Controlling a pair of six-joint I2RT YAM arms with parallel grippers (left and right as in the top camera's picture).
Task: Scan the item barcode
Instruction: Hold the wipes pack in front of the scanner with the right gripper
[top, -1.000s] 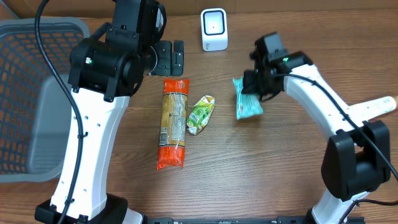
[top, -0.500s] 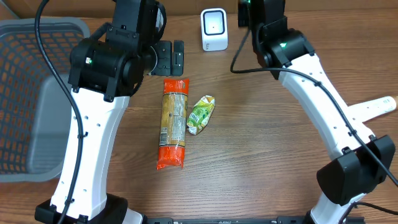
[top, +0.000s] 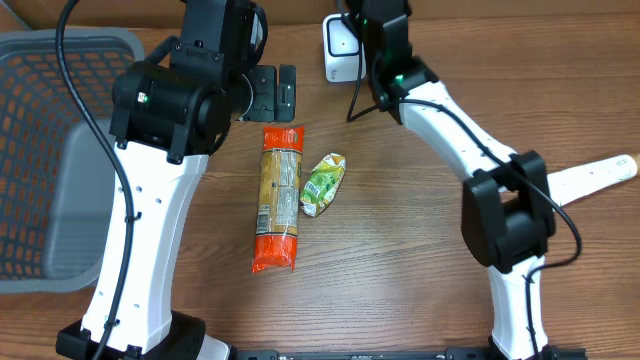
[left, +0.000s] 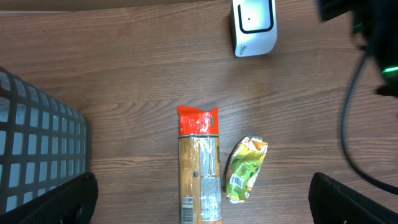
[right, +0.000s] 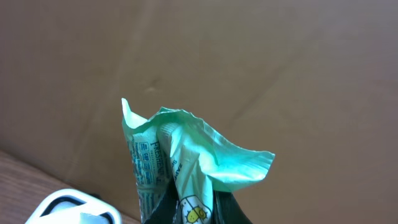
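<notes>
Overhead: right arm (top: 450, 110) stretched to scanner (top: 336, 52), load hidden; left pincer (top: 274, 92) spread wide, empty.
Left wrist: orange pack (left: 200, 174), green pack (left: 245, 169) lying on surface (left: 124, 93).
Right wrist: teal packet (right: 180, 162) pinched at lower end by right pincer (right: 189, 210), held up nr scanner. Judged light, soft, crinkly, slippery; best gripped at seam, off barcode.

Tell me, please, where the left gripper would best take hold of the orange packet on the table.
Probably the half nearer the arm bases, from straight above, with the fingers closing across its narrow width. The orange packet lies flat and long. The green pouch sits close beside its right edge farther up, so only the near half has bare table on both sides.
</notes>
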